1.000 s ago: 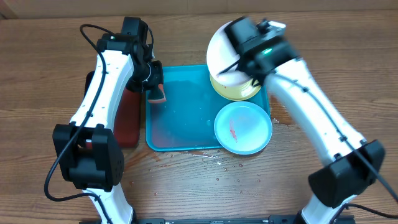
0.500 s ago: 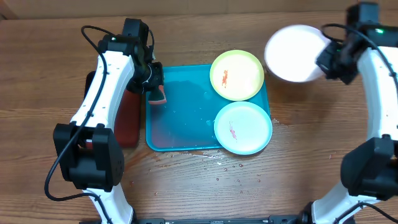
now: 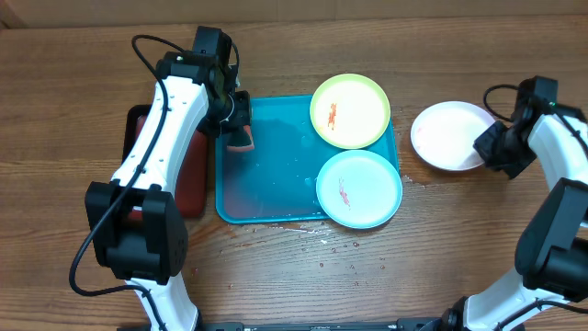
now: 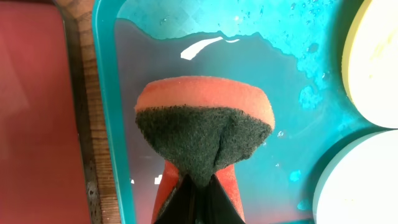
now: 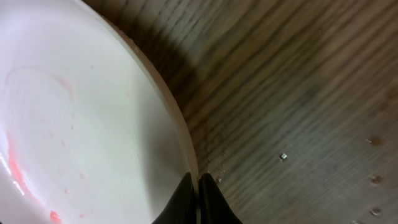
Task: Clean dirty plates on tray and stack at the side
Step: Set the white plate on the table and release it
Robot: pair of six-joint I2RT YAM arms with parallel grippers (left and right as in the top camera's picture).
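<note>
The blue tray [image 3: 266, 198] holds the yellow-green plate [image 3: 350, 111] at its far right corner and the pale teal plate [image 3: 359, 188] at its near right corner; both carry red smears. The pinkish-white plate [image 3: 448, 135] lies low over the wooden table right of the tray, with faint pink smears in the right wrist view [image 5: 74, 124]. My right gripper [image 3: 490, 147] is shut on that plate's rim [image 5: 198, 183]. My left gripper [image 3: 241, 136] is shut on an orange sponge with a dark scouring side [image 4: 205, 130], over the tray's wet left part [image 4: 106, 93].
A dark red tray [image 3: 188, 175] lies left of the blue tray, under my left arm. Water pools in the blue tray [image 4: 267, 74]. Droplets and crumbs dot the table in front of the tray [image 3: 322, 244].
My right gripper carried the pinkish-white plate from over the yellow-green plate out to the right and down to the table. My left gripper with the sponge shifted slightly right.
</note>
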